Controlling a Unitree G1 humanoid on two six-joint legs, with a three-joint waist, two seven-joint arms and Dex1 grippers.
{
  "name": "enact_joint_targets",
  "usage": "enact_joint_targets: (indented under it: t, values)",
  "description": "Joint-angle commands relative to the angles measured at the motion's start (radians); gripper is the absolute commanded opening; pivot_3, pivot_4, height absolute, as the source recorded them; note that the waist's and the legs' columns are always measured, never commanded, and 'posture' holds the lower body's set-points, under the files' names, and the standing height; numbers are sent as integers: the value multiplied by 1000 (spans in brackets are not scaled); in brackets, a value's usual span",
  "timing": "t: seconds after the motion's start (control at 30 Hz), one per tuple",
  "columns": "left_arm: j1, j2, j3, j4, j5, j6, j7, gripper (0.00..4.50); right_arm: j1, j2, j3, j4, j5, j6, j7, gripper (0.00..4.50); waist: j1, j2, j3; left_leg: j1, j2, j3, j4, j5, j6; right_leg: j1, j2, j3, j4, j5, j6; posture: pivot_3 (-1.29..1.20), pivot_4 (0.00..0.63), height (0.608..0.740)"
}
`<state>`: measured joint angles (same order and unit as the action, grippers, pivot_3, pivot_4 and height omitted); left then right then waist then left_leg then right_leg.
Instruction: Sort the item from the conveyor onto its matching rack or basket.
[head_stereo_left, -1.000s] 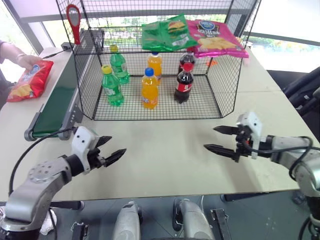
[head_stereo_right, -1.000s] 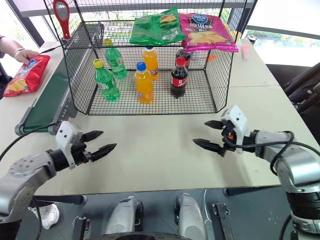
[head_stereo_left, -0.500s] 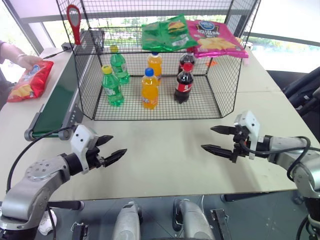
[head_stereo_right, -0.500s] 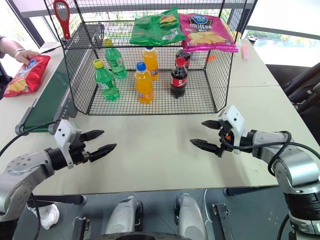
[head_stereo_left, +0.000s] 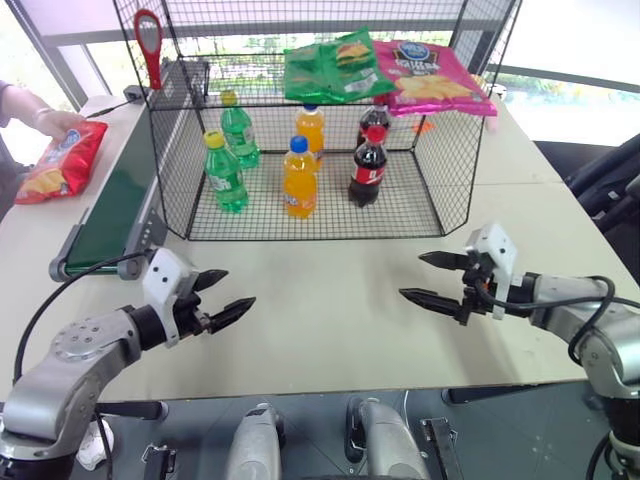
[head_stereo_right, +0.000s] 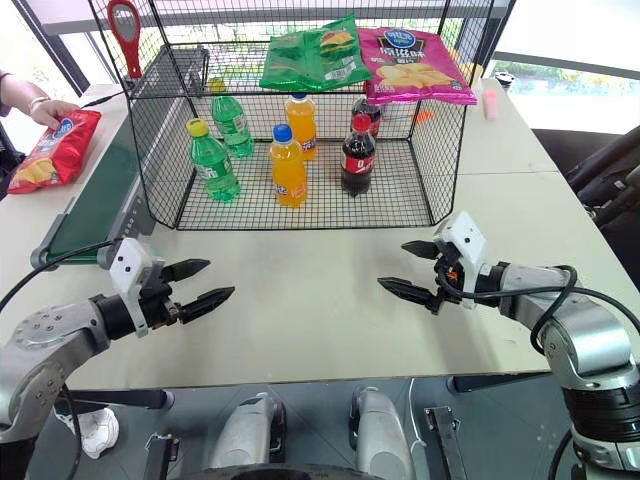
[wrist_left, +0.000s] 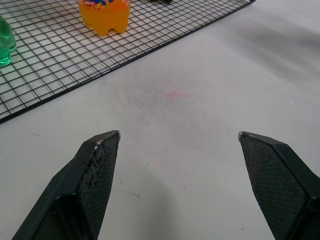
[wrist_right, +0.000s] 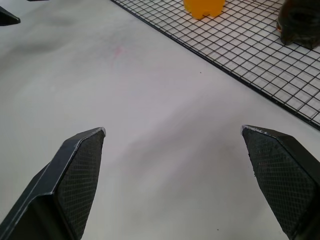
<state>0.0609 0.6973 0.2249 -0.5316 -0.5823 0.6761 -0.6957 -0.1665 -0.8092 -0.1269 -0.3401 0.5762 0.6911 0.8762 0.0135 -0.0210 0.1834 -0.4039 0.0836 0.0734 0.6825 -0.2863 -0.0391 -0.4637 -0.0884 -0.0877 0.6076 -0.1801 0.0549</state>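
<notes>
Left eye view has the red chip bag sitting off the conveyor, on the table just left of its far end with a person's hand on it, so I'd wait until it rides the belt, then take it with the left gripper. Both the left and the right gripper hover empty with jaws spread wide, near the wire cage. The wrist views add the bare tabletop between the fingertips.
</notes>
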Motion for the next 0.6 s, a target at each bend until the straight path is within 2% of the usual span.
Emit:
enact_joint_targets:
  t: [0.03, 0.23, 0.4, 0.53, 0.6]
  values:
    - [-30, 7, 0, -11, -8, -8, -3, 4002, 1, 1, -28, -26, 9, -3, -11, 4500, 0, 0, 0, 0, 0, 0, 0, 0, 0, 0, 0, 0, 0, 0, 0, 0, 150, 740]
    - [-81, 24, -7, -15, -8, 3, -4, 4002, -29, 14, -8, -54, 29, 15, -16, 4500, 0, 0, 0, 0, 0, 0, 1, 0, 0, 0, 0, 0, 1, 0, 0, 0, 150, 740]
    - [-87, 110, 85, -54, -29, 46, -14, 4002, -81, 42, 6, -107, 80, 57, -27, 4500, -4, 0, 0, 1, 0, 0, 1, 0, 0, 0, 1, 0, 2, -1, 1, 0, 150, 740]
    - [16, 201, 227, -75, 78, -21, -20, 4002, -129, 62, 5, -147, 129, 101, -46, 4500, -4, 0, 0, 1, 0, 0, 0, 0, 0, -1, 1, 1, 2, 0, -1, 0, 150, 740]
    - [118, 238, 288, -46, 209, -132, -36, 4002, -154, 66, 9, -155, 141, 113, -56, 4500, -4, 0, 0, 1, 0, 0, 0, 0, 0, -1, 1, 1, 2, 0, -1, 0, 150, 740]
